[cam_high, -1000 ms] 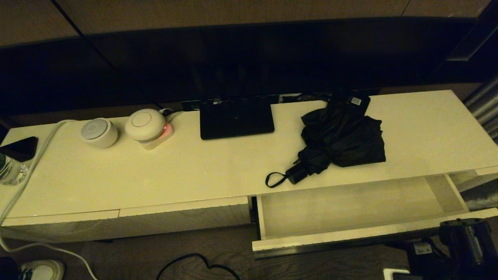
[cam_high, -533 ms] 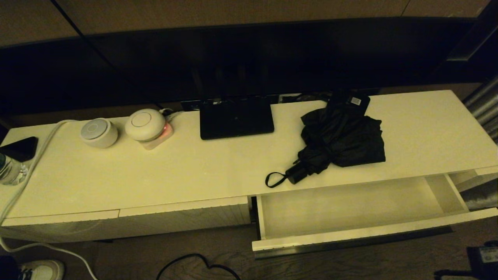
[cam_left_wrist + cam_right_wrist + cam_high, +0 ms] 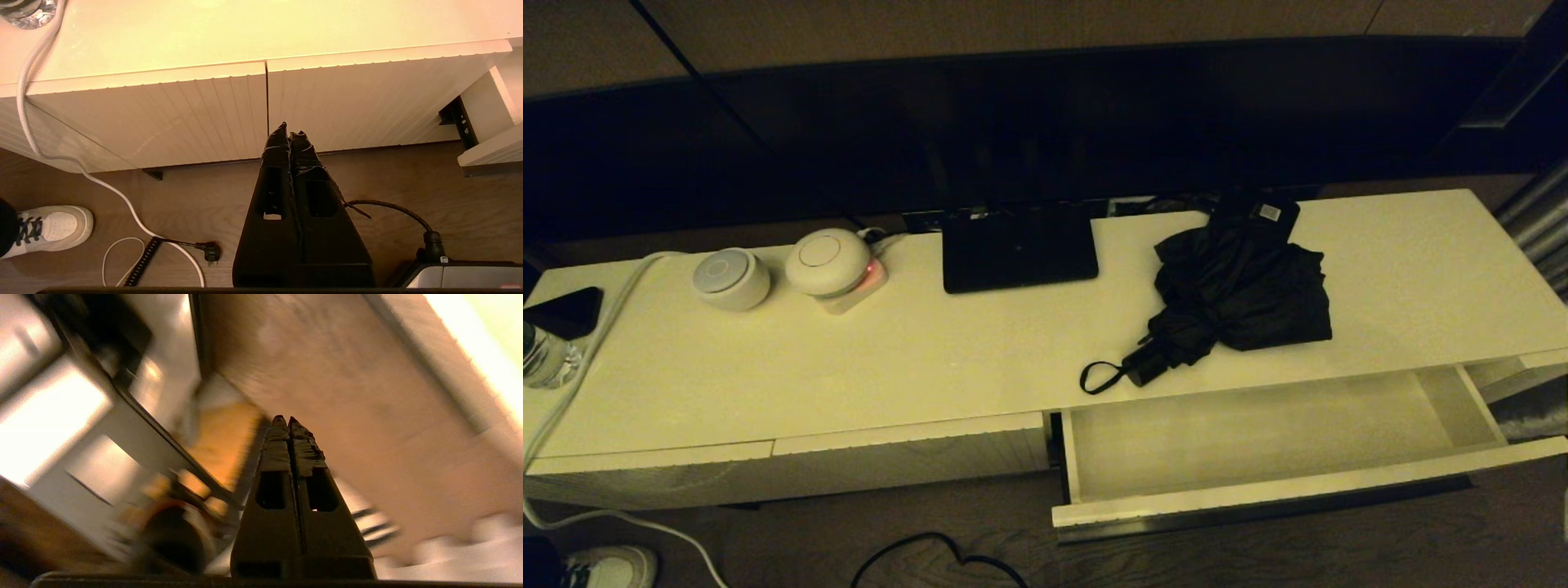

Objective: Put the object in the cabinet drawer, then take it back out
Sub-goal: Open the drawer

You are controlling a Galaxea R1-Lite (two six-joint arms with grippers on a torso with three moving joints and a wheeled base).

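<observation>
The black folding umbrella (image 3: 1237, 290) lies on the cabinet top at the right, its handle and strap loop (image 3: 1098, 377) toward the front edge. Just below it the wide cream drawer (image 3: 1258, 482) stands pulled open, its pale inside bare. Neither gripper shows in the head view. My left gripper (image 3: 289, 132) is shut and empty, low over the floor in front of the closed ribbed drawer fronts (image 3: 359, 102). My right gripper (image 3: 286, 420) is shut and empty too, raised well above the floor, its surroundings blurred by motion.
On the cabinet top sit a flat black router (image 3: 1018, 249), a small black box with a white sticker (image 3: 1262, 212), two round white devices (image 3: 731, 278) and a white cable (image 3: 572, 376). Cables (image 3: 135, 220) and a shoe (image 3: 49, 228) lie on the floor.
The right arm, seen at the lower right corner one second ago, has moved out of the head view. The umbrella and the open drawer have not moved.
</observation>
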